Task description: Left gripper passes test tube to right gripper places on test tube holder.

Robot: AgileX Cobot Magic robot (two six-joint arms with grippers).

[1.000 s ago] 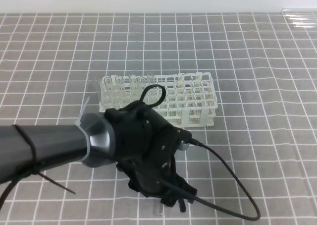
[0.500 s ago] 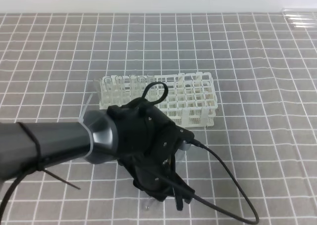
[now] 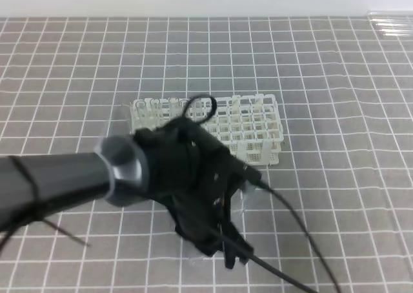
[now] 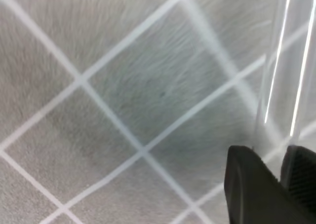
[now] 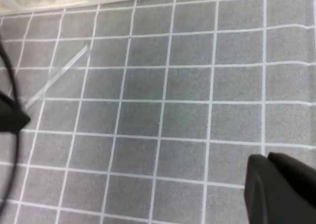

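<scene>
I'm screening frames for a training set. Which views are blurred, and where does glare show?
Exterior high view: the thick dark-grey arm with its black blocky left gripper is motion-smeared, the white plastic lattice rack sharper. Left wrist view: the grey gridded cloth is soft, bright glare streaks run along the slender clear glass tube. Right wrist view: sharp and evenly lit.

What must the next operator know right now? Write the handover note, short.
Left claw: down at the mat in front of the rack, fingers drawn close at one end of the test tube; a firm grip can't be confirmed.
Right claw: shut, empty, hovering over bare mat to the side.
Tube: at the left claw's fingertips, tilted and coming up off the mat.
Done: approach to the tube.
Left: secure the grip, finish the lift, pass to the right claw, set the tube in the rack.
</scene>
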